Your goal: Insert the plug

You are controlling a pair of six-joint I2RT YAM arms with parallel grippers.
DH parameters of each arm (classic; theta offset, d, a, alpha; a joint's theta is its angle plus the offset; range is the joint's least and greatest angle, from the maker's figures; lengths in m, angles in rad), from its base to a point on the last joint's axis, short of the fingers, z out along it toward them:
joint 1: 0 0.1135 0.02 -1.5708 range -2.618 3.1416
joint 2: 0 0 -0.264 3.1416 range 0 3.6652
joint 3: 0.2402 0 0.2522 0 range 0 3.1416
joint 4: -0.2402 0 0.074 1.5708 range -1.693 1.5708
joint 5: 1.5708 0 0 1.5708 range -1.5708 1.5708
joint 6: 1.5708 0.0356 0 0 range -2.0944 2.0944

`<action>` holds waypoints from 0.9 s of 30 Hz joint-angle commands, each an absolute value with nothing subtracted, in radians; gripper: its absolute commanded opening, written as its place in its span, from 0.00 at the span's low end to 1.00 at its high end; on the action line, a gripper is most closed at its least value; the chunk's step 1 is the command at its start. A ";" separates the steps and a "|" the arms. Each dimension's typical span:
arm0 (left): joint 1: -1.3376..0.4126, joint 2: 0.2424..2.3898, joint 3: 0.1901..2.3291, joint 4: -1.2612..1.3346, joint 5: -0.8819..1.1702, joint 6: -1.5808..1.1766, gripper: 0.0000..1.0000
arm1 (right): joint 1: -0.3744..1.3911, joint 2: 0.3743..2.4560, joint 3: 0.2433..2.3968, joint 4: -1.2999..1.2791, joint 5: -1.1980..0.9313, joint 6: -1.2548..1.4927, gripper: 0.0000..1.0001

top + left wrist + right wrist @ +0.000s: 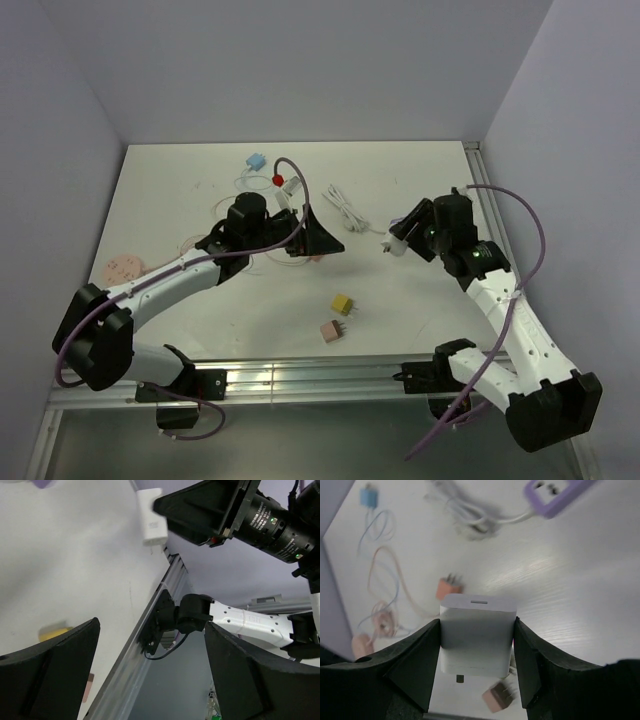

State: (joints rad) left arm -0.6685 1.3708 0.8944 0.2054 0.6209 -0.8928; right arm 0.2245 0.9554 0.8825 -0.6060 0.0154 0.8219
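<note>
Looks like the carrying step: gripping the white plug (477, 635) snugly in the right claw (397, 243), up off the bench (200, 180), not yet in the purple socket (552, 492) lying ahead of that claw and off to one side. Holding nothing in the left claw (151, 630), spread wide open across from the right claw. Next, likely: bring the plug to the open left claw and hand it over, before lining it up with the socket's holes and pushing straight in.
</note>
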 commanded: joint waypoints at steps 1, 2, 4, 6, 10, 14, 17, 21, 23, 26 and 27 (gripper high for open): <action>-0.727 1.367 0.907 0.370 0.574 -0.896 0.94 | 0.303 0.919 0.902 -0.468 -0.133 0.822 0.00; -0.736 1.362 0.897 0.379 0.552 -0.900 0.95 | 0.319 0.919 0.902 -0.466 -0.130 0.845 0.00; -0.744 1.353 0.876 0.409 0.520 -0.920 0.96 | 0.345 0.907 0.893 -0.465 -0.091 0.877 0.00; -0.747 1.347 0.853 0.429 0.467 -0.920 0.97 | 0.368 0.887 0.859 -0.424 -0.097 0.929 0.00; -0.772 1.364 0.854 0.436 0.417 -0.902 0.97 | 0.417 0.858 0.824 -0.353 -0.086 0.999 0.00; -0.776 1.396 0.868 0.440 0.423 -0.899 0.96 | 0.457 0.813 0.815 -0.371 -0.002 1.067 0.00; -0.801 1.407 0.890 0.410 0.352 -0.867 0.97 | 0.465 0.796 0.815 -0.391 0.023 1.129 0.00; -0.853 1.399 0.891 0.413 0.213 -0.835 0.99 | 0.492 0.807 0.845 -0.480 0.118 1.209 0.00; -0.868 1.384 0.870 0.451 0.149 -0.830 0.99 | 0.515 0.819 0.867 -0.511 0.161 1.242 0.00; -0.890 1.384 0.865 0.472 0.114 -0.824 0.99 | 0.537 0.828 0.880 -0.519 0.178 1.267 0.00; -0.891 1.388 0.868 0.479 0.121 -0.822 0.99 | 0.544 0.830 0.884 -0.520 0.182 1.273 0.00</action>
State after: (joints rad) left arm -0.8806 1.4090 0.8547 0.4019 0.1917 -0.8539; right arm 0.5228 0.8284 0.8204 -0.5220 0.1120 1.2095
